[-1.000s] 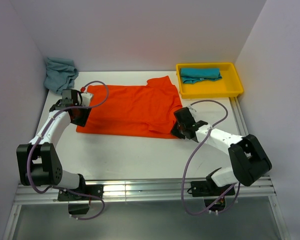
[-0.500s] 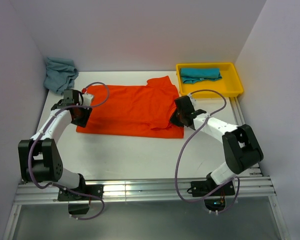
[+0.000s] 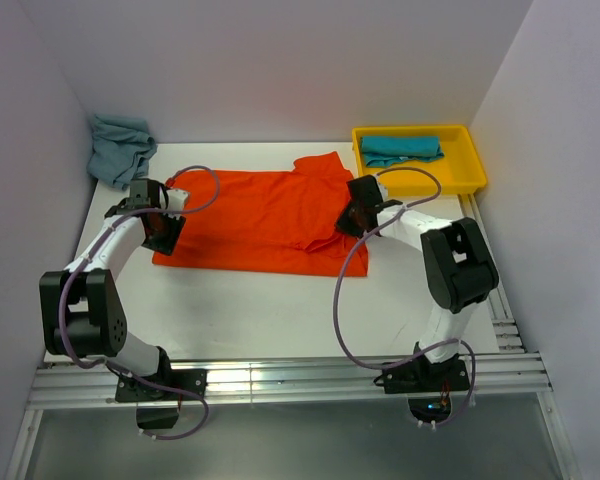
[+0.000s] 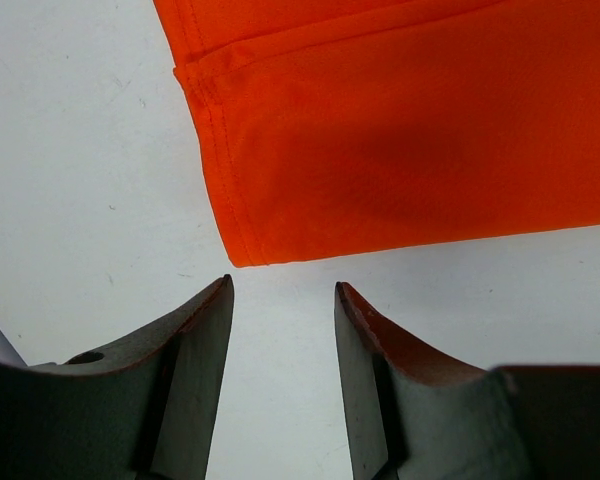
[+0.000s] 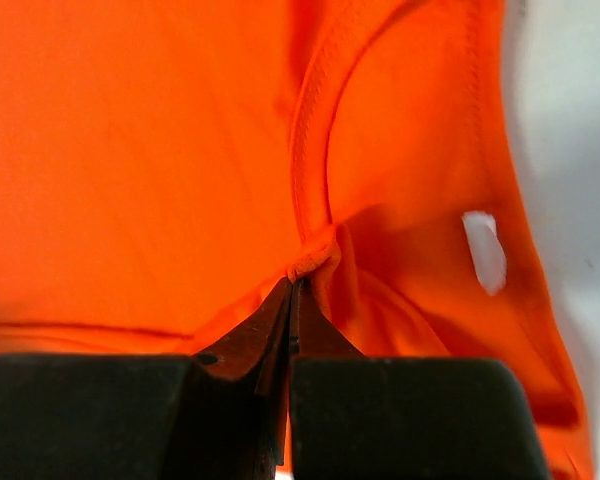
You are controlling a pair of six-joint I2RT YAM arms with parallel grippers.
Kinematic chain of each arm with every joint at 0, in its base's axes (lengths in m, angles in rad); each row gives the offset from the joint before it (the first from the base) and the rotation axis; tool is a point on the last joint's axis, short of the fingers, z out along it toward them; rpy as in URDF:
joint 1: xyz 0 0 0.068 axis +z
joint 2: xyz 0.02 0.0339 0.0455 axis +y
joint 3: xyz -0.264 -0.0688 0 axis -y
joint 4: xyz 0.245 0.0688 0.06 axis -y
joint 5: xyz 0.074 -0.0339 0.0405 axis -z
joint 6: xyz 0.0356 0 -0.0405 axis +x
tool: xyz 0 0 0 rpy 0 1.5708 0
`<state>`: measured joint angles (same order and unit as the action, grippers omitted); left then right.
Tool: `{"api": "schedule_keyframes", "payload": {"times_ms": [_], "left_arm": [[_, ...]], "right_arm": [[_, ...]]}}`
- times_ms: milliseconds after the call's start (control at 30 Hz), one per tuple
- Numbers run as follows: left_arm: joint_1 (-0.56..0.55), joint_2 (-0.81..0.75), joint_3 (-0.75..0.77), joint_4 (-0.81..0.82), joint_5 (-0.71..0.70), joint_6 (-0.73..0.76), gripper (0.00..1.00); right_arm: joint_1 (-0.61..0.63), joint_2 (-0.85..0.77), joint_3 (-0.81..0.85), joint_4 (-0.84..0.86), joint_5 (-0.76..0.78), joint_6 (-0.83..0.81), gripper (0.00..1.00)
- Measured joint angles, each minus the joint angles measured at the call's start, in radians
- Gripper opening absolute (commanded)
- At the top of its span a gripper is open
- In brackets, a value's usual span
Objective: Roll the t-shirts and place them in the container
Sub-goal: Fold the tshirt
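White tabletop [image 3: 280, 310] is covered at its middle by a smooth orange t-shirt [image 3: 250, 215], spread flat. A bunched fold by a curved stitched seam is pinched by the closed right gripper [image 5: 292, 285] — the left gripper [image 4: 282, 286] is held apart, empty, just beside the hem corner.

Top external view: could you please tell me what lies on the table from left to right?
In order: grey-blue shirt → orange shirt → yellow tray holding the teal shirt.
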<state>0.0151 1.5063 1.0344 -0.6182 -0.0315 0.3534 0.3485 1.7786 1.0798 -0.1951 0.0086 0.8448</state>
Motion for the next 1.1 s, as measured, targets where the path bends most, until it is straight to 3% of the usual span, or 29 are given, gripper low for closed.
{"api": "schedule_keyframes", "payload": {"times_ms": [500, 600, 833, 1100], "left_arm": [[-0.002, 0.034, 0.001, 0.001, 0.001, 0.002, 0.5], [-0.002, 0.037, 0.001, 0.002, 0.001, 0.003, 0.5], [-0.002, 0.041, 0.001, 0.005, 0.001, 0.005, 0.52], [-0.002, 0.043, 0.001, 0.008, 0.001, 0.009, 0.54]], "right_arm": [[-0.005, 0.109, 0.093, 0.033, -0.016, 0.052, 0.0], [-0.005, 0.113, 0.105, 0.035, -0.003, 0.061, 0.05], [-0.015, 0.127, 0.127, 0.037, 0.02, 0.077, 0.31], [-0.026, 0.122, 0.125, 0.034, 0.045, 0.077, 0.4]]}}
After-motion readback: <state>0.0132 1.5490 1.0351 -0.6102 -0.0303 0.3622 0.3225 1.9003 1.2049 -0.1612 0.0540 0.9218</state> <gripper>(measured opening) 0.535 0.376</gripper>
